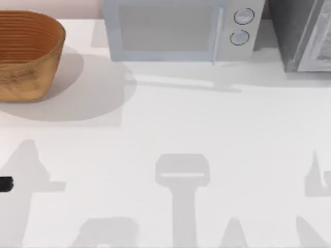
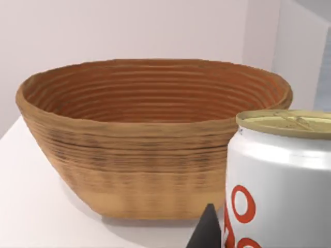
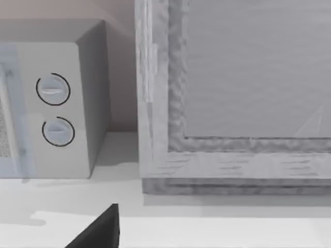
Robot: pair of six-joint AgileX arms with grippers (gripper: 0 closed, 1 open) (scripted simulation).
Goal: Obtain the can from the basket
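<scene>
The can [image 2: 282, 175], white with red rings and a gold top, looms close in the left wrist view, outside the basket [image 2: 150, 139] and in front of it. My left gripper [image 2: 269, 232] is shut on the can, one dark fingertip [image 2: 207, 231] pressed to its side and the other finger hidden. From above, the orange-brown wicker basket [image 1: 26, 54] stands at the table's far left corner. A black bit of the left gripper [image 1: 4, 184] pokes in at the left edge, well in front of the basket. My right arm is parked, one dark finger [image 3: 98, 230] low over the table near the back right.
A pale microwave [image 1: 181, 28] with two round knobs stands at the back middle of the table. At the back right is a grey cabinet [image 1: 305, 33], which looms close in the right wrist view [image 3: 232, 103]. The white tabletop [image 1: 181, 129] stretches in front of them.
</scene>
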